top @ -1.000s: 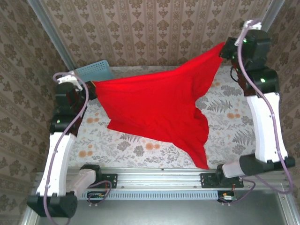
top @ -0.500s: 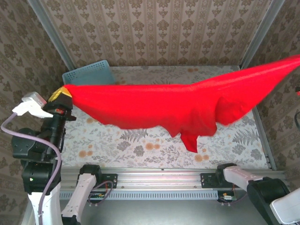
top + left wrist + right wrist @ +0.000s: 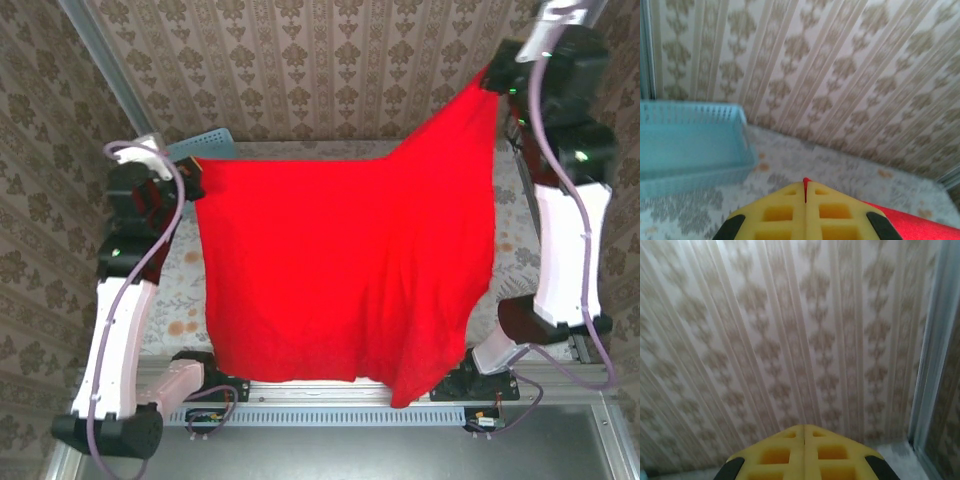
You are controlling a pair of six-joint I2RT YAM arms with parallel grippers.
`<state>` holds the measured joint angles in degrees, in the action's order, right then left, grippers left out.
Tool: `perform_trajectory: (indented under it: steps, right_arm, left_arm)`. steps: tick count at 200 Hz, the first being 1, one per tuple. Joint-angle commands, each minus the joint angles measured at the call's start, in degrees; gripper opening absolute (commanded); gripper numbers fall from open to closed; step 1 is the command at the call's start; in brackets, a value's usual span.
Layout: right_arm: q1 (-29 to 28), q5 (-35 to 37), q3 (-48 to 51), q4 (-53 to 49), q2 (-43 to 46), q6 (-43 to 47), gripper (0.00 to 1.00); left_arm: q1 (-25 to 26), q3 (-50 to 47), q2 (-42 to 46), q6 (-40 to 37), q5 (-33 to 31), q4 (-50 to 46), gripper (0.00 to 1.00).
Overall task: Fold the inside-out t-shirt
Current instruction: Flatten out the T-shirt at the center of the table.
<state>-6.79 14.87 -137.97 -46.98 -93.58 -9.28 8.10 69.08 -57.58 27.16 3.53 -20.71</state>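
Red t-shirt [image 3: 340, 270] hangs spread out above the surface [image 3: 178, 285], its top corners clamped in the left pincer [image 3: 192, 180] and the higher right pincer [image 3: 490, 80], both closed tight.

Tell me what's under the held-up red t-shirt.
Beside the plain red cloth t-shirt, strips of the floral-patterned table show at its left and right edges, and a light blue plastic basket pokes out at the far left. The middle of the table is covered.
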Motion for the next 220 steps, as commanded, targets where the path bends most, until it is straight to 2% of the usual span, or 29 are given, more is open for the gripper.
perform_trajectory:
  steps: [1,30,68,95,141,184,220]
  right_arm:
    - [0.1,2.2,7.0,6.4,-0.9,0.9,0.00]
    - [0.1,2.3,14.2,11.8,-8.0,0.1,0.00]
    - [0.0,2.7,12.0,15.6,-21.0,-0.4,0.00]
    - [0.1,5.2,2.7,14.6,-31.1,0.9,0.00]
    - [1.7,6.4,-23.5,9.4,-48.1,1.2,0.00]
    - [4.6,5.4,-25.1,12.4,-50.4,-1.2,0.00]
    - [5.6,1.6,-25.1,13.2,-51.4,-0.2,0.00]
  left_arm:
    - [1.2,-3.7,-4.5,-0.1,-1.6,6.0,0.00]
    - [2.1,-5.2,-15.3,0.5,-2.4,10.4,0.00]
    - [1.9,-2.8,-28.9,0.6,-4.6,14.9,0.00]
    - [1.7,2.0,-37.6,0.5,-4.7,15.6,0.00]
    - [1.1,9.5,-46.4,0.2,-5.6,15.2,0.00]
    - [-0.1,14.5,-50.9,-0.6,-5.9,14.4,0.00]
    - [0.0,16.3,-53.1,-1.2,-6.2,14.0,0.00]
